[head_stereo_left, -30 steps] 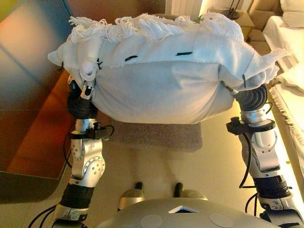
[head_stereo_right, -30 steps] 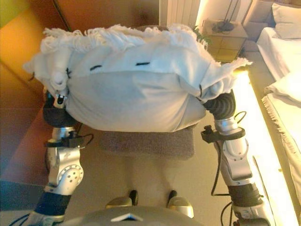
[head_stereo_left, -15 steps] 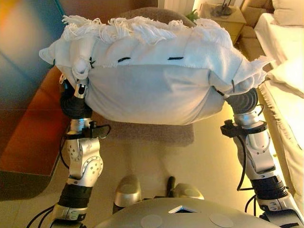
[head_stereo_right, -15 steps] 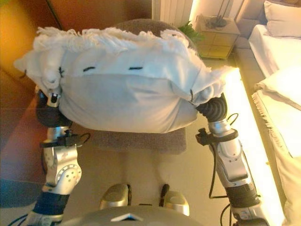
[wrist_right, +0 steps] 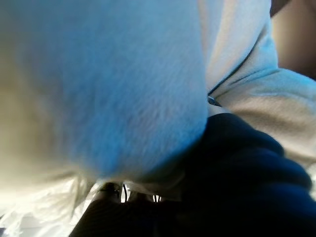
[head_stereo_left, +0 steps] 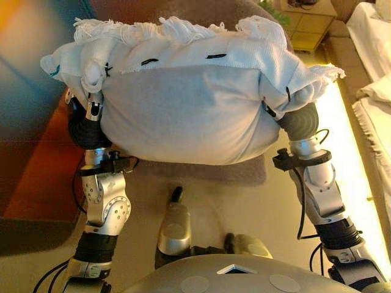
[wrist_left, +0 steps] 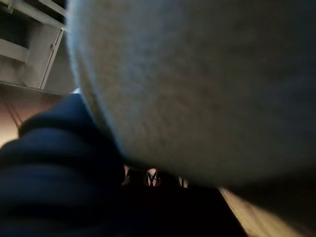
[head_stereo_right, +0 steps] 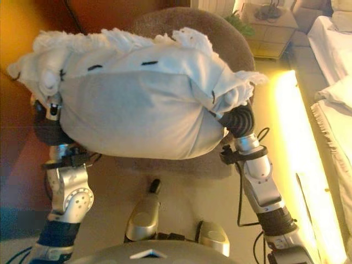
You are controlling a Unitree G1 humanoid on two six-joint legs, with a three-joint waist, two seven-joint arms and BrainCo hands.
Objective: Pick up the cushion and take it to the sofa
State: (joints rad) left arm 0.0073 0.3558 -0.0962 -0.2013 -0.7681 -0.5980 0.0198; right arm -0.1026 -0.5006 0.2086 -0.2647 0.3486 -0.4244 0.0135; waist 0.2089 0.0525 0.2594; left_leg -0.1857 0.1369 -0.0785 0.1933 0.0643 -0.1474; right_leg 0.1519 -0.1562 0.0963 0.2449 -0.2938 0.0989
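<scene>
Fingers: left hand [head_stereo_left: 91,110] clamped on cushion [head_stereo_left: 189,110] corner; right hand [head_stereo_left: 299,119] fingers hidden, can't tell
Cushion: held up between both hands
Sofa [head_stereo_left: 244,172]: below cushion, 6 o'clock

Cushion [head_stereo_left: 189,116]: showing white, fringed along its top edge, with short black stitch marks. Sofa [head_stereo_left: 208,171]: standing grey-brown beneath. Bedside cabinet [head_stereo_right: 272,33]: standing pale beige.

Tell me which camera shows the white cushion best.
The left eye view: the whole cushion shows, fringe on top, held up between the left hand and right hand. The right eye view shows much the same. Both wrist views show only close fabric.
</scene>
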